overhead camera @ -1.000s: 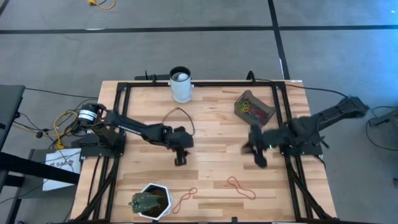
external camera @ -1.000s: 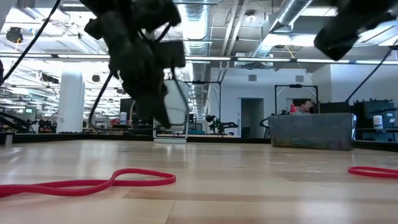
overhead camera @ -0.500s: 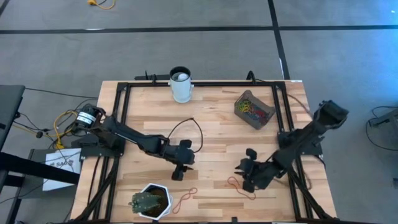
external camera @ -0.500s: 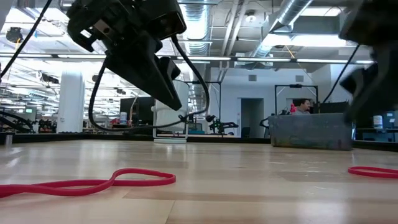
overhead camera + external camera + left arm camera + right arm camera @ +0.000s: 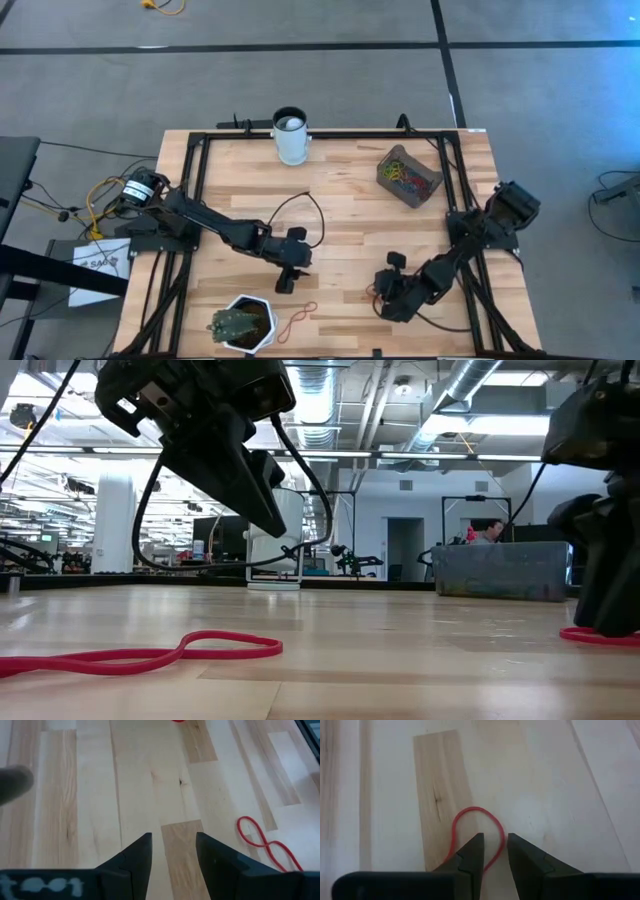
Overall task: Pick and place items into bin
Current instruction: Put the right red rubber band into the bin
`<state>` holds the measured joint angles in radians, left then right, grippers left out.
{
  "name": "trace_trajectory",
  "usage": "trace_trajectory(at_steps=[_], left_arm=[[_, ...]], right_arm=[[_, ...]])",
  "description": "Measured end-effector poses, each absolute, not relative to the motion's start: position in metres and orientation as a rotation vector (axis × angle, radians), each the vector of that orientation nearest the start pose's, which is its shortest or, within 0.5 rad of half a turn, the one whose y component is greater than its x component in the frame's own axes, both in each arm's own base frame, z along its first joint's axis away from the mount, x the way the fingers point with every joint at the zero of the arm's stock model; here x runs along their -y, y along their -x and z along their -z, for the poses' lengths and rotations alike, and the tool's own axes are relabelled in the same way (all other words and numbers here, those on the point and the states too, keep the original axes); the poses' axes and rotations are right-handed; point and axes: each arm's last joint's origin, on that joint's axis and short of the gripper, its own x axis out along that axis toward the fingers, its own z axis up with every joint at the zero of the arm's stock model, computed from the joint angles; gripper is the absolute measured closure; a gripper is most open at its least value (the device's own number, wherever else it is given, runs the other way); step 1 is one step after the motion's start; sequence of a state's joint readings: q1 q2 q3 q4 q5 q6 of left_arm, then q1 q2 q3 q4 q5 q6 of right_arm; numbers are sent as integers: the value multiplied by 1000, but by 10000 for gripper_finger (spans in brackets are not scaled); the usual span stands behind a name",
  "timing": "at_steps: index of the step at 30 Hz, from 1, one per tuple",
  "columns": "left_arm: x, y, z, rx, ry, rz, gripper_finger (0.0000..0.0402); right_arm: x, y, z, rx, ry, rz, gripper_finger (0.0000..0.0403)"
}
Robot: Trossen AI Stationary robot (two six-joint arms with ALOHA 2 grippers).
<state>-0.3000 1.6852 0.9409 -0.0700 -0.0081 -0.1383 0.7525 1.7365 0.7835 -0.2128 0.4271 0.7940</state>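
Observation:
Two twisted red rubber bands lie flat on the wooden table near its front edge. One band (image 5: 298,318) is next to the white plant pot; the other (image 5: 470,820) is under my right gripper (image 5: 385,300). My right gripper (image 5: 494,846) points down at it, open, and one side of the band's loop runs between the fingertips. My left gripper (image 5: 287,280) hovers open above bare wood at the table's middle front, with the first band (image 5: 265,844) a little to one side. The bin (image 5: 408,177) rests on the table at the far right and holds several coloured bands. My right gripper comes from above, slanting down, low over the red band's loop end (image 5: 495,827), with a fingertip on each side of one strand. The band lies flat on the table. Whether the fingertips touch it, I cannot tell.
A white cylindrical cup (image 5: 291,137) stands at the far edge. A white hexagonal plant pot (image 5: 243,325) sits at the front left, close to my left gripper. A black cable (image 5: 300,205) loops over the middle of the table. Bare wood lies between the two arms.
My right gripper has swung from beside the bin toward the table's near edge and come down onto the red band, turning as it went. My left gripper has shifted toward the near edge and turned slightly. Neither band has moved.

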Motion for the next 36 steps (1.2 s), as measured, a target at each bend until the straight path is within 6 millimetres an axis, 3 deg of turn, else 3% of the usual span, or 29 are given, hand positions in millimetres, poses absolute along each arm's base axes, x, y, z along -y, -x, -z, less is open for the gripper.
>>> trace_trajectory(at_steps=[7,17,28,36], left_arm=[[100,-322,-174,-827,18,214,260],[100,-322,-174,-828,18,214,260],[100,-322,-173,-829,18,214,260],[100,-322,-173,-829,18,214,260]], right_arm=[[-191,-222,-102,-997,-56,147,321],[-186,-223,-101,-998,-24,187,348],[-181,-226,-100,-999,26,186,351],[-177,-231,-101,-1064,-49,129,351]])
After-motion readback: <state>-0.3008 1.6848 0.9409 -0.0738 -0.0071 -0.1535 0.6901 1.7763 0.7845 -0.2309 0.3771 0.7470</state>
